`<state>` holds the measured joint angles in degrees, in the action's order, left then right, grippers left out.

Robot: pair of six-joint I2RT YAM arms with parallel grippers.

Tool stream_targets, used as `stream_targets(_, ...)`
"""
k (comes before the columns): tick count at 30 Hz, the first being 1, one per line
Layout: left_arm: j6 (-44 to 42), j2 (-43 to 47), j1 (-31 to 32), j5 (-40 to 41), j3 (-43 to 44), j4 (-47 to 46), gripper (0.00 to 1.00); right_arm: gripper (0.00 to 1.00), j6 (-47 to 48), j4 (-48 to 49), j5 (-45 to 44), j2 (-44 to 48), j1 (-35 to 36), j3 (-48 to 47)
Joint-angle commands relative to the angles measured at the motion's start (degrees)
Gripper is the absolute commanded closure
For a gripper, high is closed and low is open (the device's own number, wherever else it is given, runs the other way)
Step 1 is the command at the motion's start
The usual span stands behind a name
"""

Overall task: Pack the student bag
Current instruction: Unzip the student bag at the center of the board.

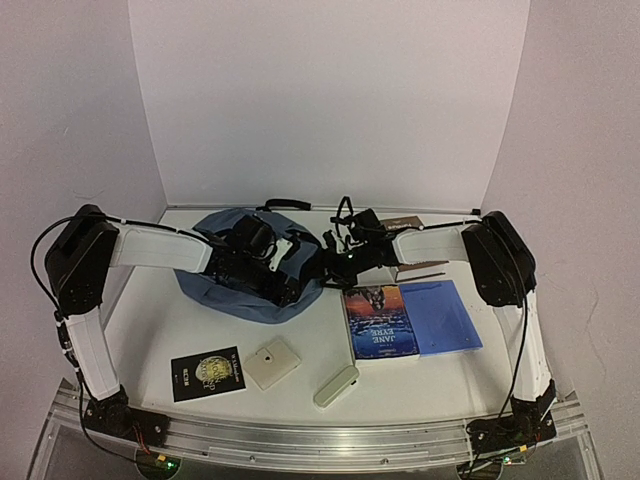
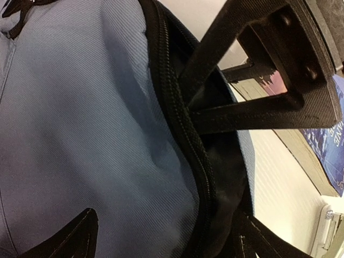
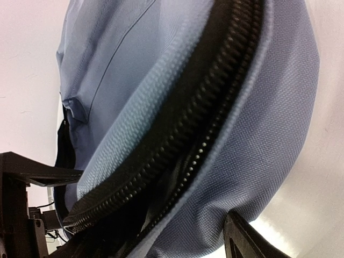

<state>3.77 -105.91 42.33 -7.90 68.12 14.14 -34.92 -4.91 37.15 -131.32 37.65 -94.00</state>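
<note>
The slate-blue student bag lies at the back left of the table, its black zipper partly undone. My left gripper rests on top of it; in the left wrist view its fingertips stand wide apart astride the zipper line, left gripper open on the fabric. My right gripper is at the bag's right edge. One of its fingers lies outside under the lower lip; the other is hidden in the dark opening, right gripper open. Only one of its fingers reaches into the opening.
To the right of the bag lie a Jane Eyre book and a bright-blue notebook. Near the front lie a black book, a beige square box and a pale case. A brown item sits under the right arm.
</note>
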Motion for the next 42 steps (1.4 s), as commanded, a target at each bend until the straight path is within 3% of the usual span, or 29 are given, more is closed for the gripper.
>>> stream_targets(1, -0.44, 0.63, 0.38, 2.50, 0.58, -2.65, 0.17, 0.28, -2.35, 5.43, 2.78, -1.31, 0.50, 0.64)
stream_targets(9, 2.57, -2.97, 0.41, 2.33, 3.32, -5.74, 0.33, 0.30, -4.61, 8.27, 4.65, -1.31, 0.50, 1.56)
stream_targets(15, 4.26, -3.88, 0.39, 1.82, 3.22, -7.04, 0.36, 0.33, -5.05, 8.92, 4.53, -0.77, 0.52, 2.37)
stream_targets(21, 3.66, -3.17, 0.30, 7.36, 4.17, -4.17, 0.74, 0.37, -4.69, 9.07, 3.90, 0.32, 0.50, 3.91)
stream_targets(26, 2.76, -0.69, 0.30, 10.14, 4.81, -1.85, 0.98, 0.43, -4.04, 8.98, 1.70, 1.05, 0.51, 4.79)
stream_targets(34, 4.34, 6.92, -2.11, 13.83, 5.94, 0.40, 1.00, 0.67, 1.87, 4.17, -3.54, 3.05, 0.50, 4.51)
stream_targets(40, 6.92, 12.83, -9.50, 12.50, 6.67, 2.15, 1.00, 0.98, 11.07, -3.62, -9.04, 5.61, 0.50, 3.15)
stream_targets(42, 7.01, 13.49, -12.61, 12.69, 6.96, 3.26, 1.00, 1.00, 14.23, -6.11, -10.78, 6.40, 0.50, 2.96)
